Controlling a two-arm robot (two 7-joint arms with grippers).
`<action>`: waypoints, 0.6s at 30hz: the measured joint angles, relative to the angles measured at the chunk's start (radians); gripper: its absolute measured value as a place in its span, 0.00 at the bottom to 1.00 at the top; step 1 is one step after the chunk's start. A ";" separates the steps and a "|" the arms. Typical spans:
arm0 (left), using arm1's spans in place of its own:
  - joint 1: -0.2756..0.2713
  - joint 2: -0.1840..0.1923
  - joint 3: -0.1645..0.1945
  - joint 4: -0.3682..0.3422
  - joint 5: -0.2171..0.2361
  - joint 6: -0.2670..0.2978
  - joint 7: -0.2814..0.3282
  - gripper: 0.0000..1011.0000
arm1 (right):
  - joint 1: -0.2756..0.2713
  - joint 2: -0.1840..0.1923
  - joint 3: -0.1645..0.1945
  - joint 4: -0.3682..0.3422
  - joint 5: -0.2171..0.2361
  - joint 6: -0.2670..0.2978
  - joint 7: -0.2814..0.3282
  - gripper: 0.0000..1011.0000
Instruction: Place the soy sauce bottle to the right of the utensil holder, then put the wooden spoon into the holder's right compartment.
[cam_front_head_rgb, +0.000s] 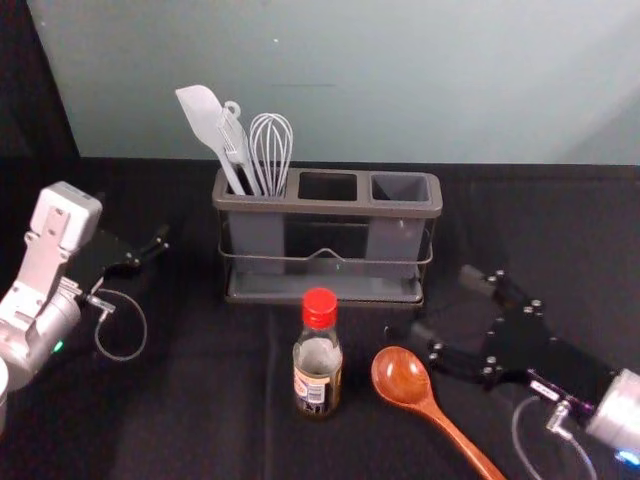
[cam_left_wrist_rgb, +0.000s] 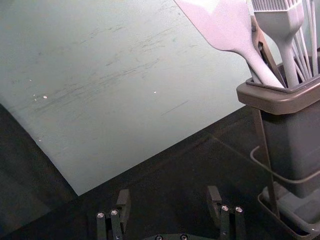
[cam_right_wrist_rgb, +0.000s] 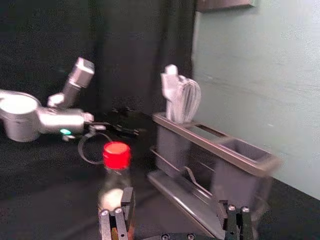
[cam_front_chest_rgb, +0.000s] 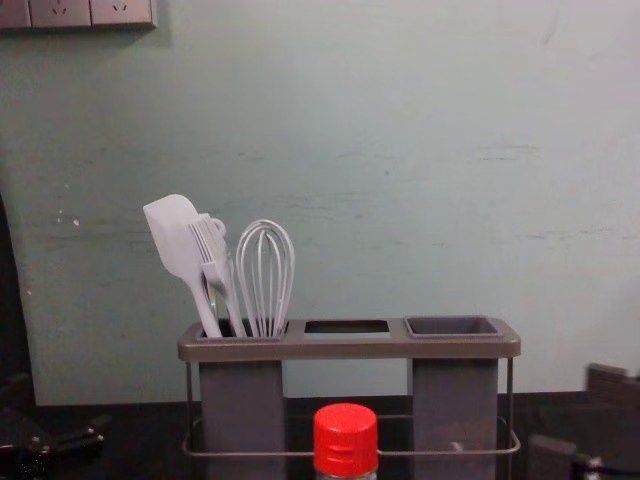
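Note:
The soy sauce bottle (cam_front_head_rgb: 318, 365) with its red cap stands upright in front of the utensil holder (cam_front_head_rgb: 328, 287), near its middle. Right of the bottle lies the wooden spoon (cam_front_head_rgb: 402, 377), bowl toward the holder. My right gripper (cam_front_head_rgb: 442, 305) is open and empty, just beyond the spoon's bowl and right of the bottle. In the right wrist view the bottle (cam_right_wrist_rgb: 116, 172) appears behind one finger of the right gripper (cam_right_wrist_rgb: 175, 201). My left gripper (cam_front_head_rgb: 152, 250) is idle left of the holder; the left wrist view shows this gripper (cam_left_wrist_rgb: 169, 197) open.
A white spatula (cam_front_chest_rgb: 178, 240), a brush and a whisk (cam_front_chest_rgb: 265, 275) stand in the holder's left compartment. Its right compartment (cam_front_chest_rgb: 453, 326) is empty. A wall (cam_front_head_rgb: 350, 80) rises behind the black table, and a dark curtain (cam_right_wrist_rgb: 100, 55) hangs at the left.

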 joint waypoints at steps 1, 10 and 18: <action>0.000 0.000 0.000 0.000 0.000 0.000 0.000 0.99 | 0.006 -0.004 -0.005 0.003 0.003 0.000 0.009 0.99; 0.000 0.000 0.000 0.000 0.000 0.000 0.000 0.99 | 0.084 -0.067 -0.060 0.043 0.005 0.032 0.106 0.99; 0.000 0.000 0.000 0.000 0.000 0.000 0.000 0.99 | 0.138 -0.116 -0.093 0.066 -0.020 0.079 0.134 0.99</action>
